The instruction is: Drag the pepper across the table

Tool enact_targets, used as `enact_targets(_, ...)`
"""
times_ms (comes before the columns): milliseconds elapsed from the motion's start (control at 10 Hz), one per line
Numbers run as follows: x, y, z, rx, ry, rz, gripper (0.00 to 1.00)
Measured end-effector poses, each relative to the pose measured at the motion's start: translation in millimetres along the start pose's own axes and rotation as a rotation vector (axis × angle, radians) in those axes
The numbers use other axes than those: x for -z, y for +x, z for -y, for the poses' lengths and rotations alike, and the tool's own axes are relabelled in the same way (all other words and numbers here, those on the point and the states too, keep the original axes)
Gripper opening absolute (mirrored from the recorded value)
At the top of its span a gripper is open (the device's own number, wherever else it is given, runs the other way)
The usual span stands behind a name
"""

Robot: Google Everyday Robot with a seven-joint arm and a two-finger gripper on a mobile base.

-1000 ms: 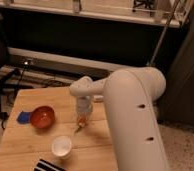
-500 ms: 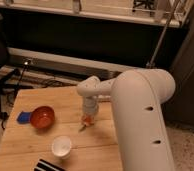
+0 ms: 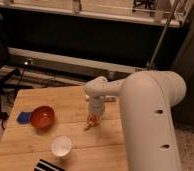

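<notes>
The light wooden table (image 3: 35, 145) fills the lower left of the camera view. The small orange pepper (image 3: 91, 121) lies on it near the middle, right of the red-orange bowl. My gripper (image 3: 94, 114) points down from the white arm (image 3: 145, 115) and sits right on top of the pepper, hiding part of it. Only the pepper's orange lower end shows below the gripper.
A round red-orange bowl (image 3: 42, 116) stands at the table's left with a blue object (image 3: 23, 118) beside it. A white cup (image 3: 61, 146) stands near the front. A black-and-white striped object (image 3: 50, 165) lies at the front edge. The big white arm covers the table's right side.
My gripper has shifted a little to the right across the table, and the pepper has moved along with it, away from the bowl.
</notes>
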Motion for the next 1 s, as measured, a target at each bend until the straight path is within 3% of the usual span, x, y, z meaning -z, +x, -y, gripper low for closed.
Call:
enact_targets(800,2.5,-8.2,38.3,-0.080,-0.049,0.001,0.31)
enact_targets(1000,2.7,-9.1,40.8,-0.076,-0.055,0.006,0.46)
